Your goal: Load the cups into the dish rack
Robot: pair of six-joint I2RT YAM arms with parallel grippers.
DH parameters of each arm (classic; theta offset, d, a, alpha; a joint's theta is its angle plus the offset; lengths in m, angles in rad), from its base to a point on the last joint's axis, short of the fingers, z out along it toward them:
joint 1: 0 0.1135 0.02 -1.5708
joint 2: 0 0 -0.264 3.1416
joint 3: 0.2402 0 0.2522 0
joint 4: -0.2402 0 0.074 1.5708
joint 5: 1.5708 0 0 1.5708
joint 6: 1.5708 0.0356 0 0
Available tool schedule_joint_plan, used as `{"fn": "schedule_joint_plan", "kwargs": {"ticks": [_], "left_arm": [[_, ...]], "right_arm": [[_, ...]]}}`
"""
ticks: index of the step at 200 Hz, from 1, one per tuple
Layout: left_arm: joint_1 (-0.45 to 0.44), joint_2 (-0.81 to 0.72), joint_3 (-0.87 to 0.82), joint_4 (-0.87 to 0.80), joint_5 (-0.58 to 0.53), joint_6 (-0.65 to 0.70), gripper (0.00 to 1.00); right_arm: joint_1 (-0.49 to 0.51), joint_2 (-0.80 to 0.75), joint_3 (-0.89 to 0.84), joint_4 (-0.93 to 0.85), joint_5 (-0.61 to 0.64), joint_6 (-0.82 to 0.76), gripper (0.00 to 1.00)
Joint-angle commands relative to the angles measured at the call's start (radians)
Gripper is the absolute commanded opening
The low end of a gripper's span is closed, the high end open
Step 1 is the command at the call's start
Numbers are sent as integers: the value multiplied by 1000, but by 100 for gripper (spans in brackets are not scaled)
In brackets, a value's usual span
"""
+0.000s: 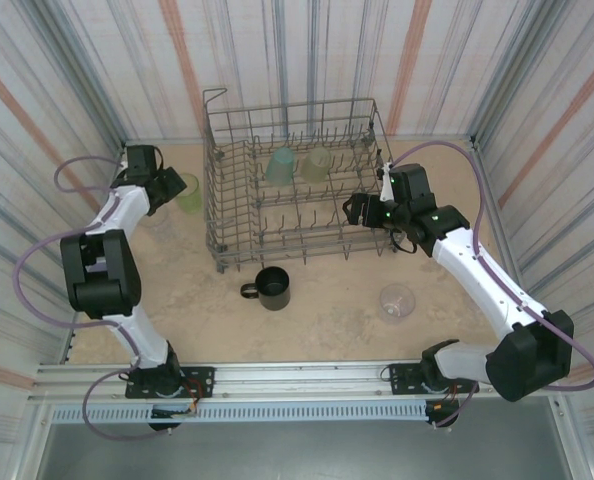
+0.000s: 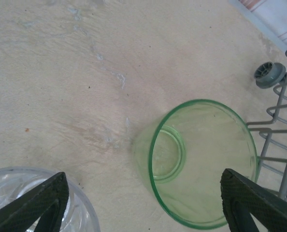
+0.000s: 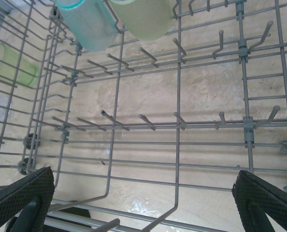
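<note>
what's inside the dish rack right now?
In the dish rack, far row: a teal cup and a pale green cup. The other tines look bare. The right arm covers the near right corner from above.

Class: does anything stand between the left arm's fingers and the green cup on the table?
Nothing visible does: the green cup stands upright below the open fingers. A clear cup sits close beside it.

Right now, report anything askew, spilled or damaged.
Nothing stands out. The green cup and the mug stand upright on the table, and nothing looks spilled or broken. The table bears only faint pale streaks.
</note>
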Motion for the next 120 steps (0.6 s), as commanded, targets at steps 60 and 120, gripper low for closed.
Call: {"fn": "schedule_joint_plan", "kwargs": {"ticks": [60,120], "left_arm": [[-21,17,53,15,-12,14,77],[-22,100,142,-19,-19,52,70]], "right_arm": [[-4,31,23,-12,-2,5,99],[-2,53,38,-19,-14,5,99]]}}
